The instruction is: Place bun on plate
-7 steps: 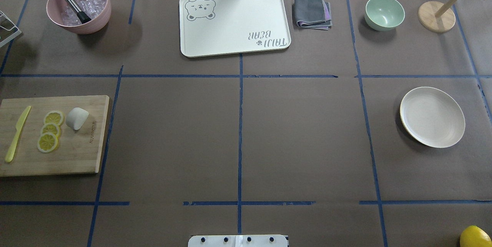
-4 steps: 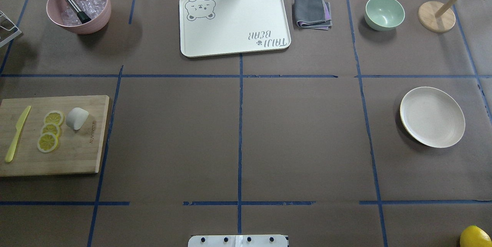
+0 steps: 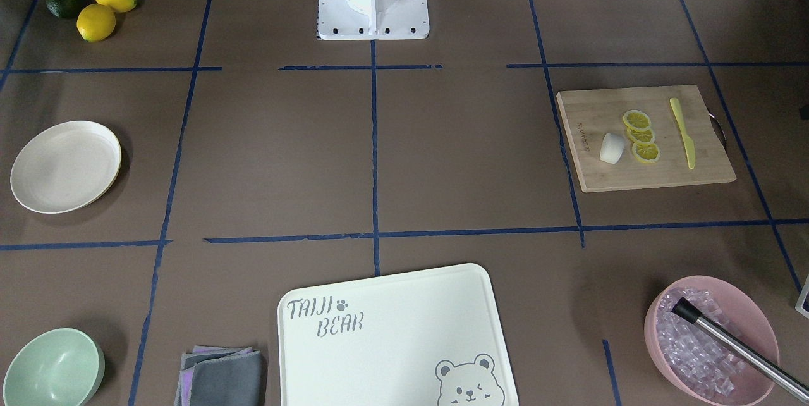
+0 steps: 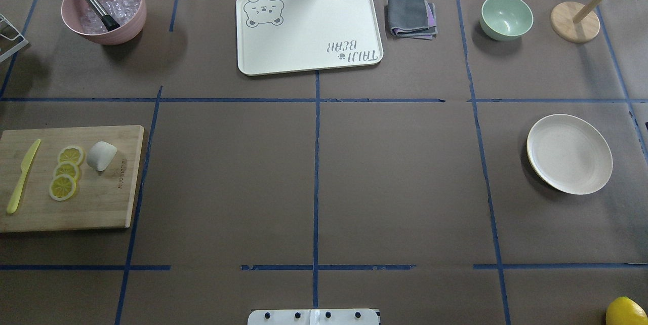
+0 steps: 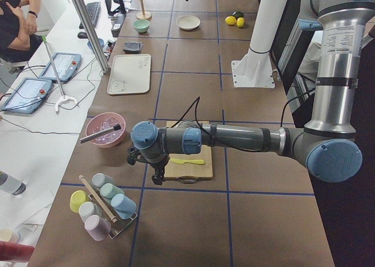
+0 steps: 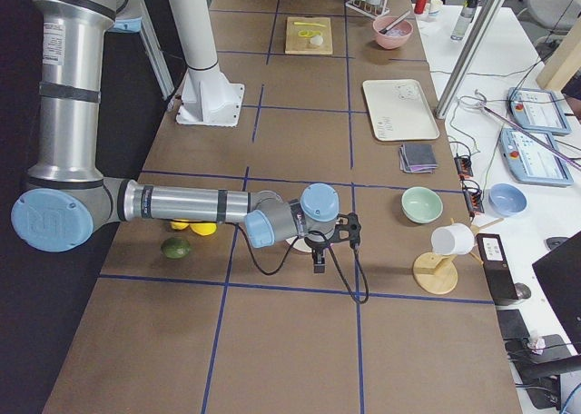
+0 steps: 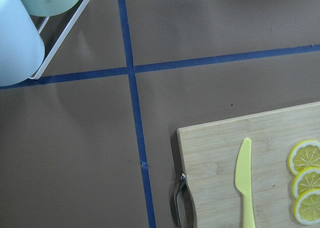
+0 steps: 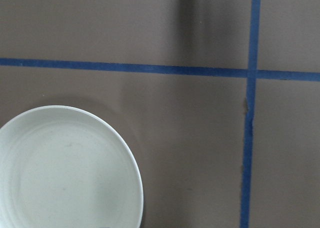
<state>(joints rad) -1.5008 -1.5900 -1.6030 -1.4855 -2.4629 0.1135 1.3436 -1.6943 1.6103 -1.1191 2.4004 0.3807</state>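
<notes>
Overhead exterior view shows the small, smooth white bun (image 4: 101, 156) lying on the pale bamboo cutting board (image 4: 101, 203) at the robot's left. It sits just beside a row of three yellow lemon slices (image 4: 66, 170), with a slim yellow plastic knife (image 4: 23, 175) further out on the same board. The round, shallow cream plate (image 4: 569, 154) stands bare at the robot's right, well apart from the bun across the brown paper-covered table (image 4: 314, 178). Nothing is on the plate, so the task looks unstarted. Neither arm appears in this view or the front-facing one. In the exterior left view the near arm stretches out level above the board, with the left gripper (image 5: 156, 178) hanging downward just beside the board's outer end. Its wrist camera looks down on the knife and the lemon slices but does not catch the bun, which suggests it is poised beside the target rather than over it. In the exterior right view the near arm likewise holds the right gripper (image 6: 317, 261) above the plate's edge, moving down, probably to grasp the plate. From these side views I cannot tell how far either set of jaws is parted, and no view shows anything held in them. Judging by the layout, the left arm fetches the bun, and the wide gap may call for a long carry or a hand-over.
</notes>
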